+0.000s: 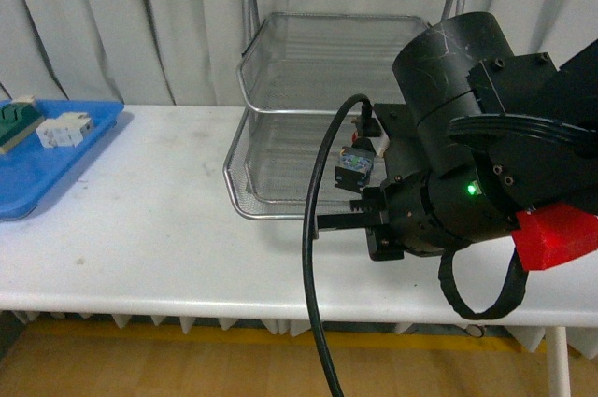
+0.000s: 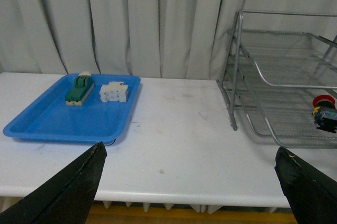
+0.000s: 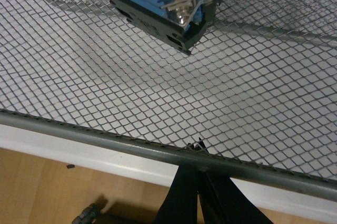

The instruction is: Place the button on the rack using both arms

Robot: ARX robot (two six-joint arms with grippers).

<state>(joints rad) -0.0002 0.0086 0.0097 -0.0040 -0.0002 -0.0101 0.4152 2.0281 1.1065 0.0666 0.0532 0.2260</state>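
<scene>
The silver wire-mesh rack (image 1: 280, 70) stands at the back middle of the white table. One of its trays is pulled forward, and the button (image 1: 357, 165) lies in it, showing its black-and-blue body. In the left wrist view the button (image 2: 324, 113) shows its red cap inside the rack (image 2: 274, 76). My right gripper (image 3: 196, 147) is shut on the front rim of the rack (image 3: 105, 139), with the button (image 3: 163, 2) on the mesh just beyond. My left gripper (image 2: 189, 171) is open and level in front of the table, holding nothing.
A flat blue tray (image 1: 37, 168) lies at the left end of the table; the left wrist view shows a green-and-cream part (image 2: 79, 88) and a white block (image 2: 114, 91) in it. Grey curtains hang behind. The table's front edge (image 2: 174, 197) lies ahead of and below the left gripper.
</scene>
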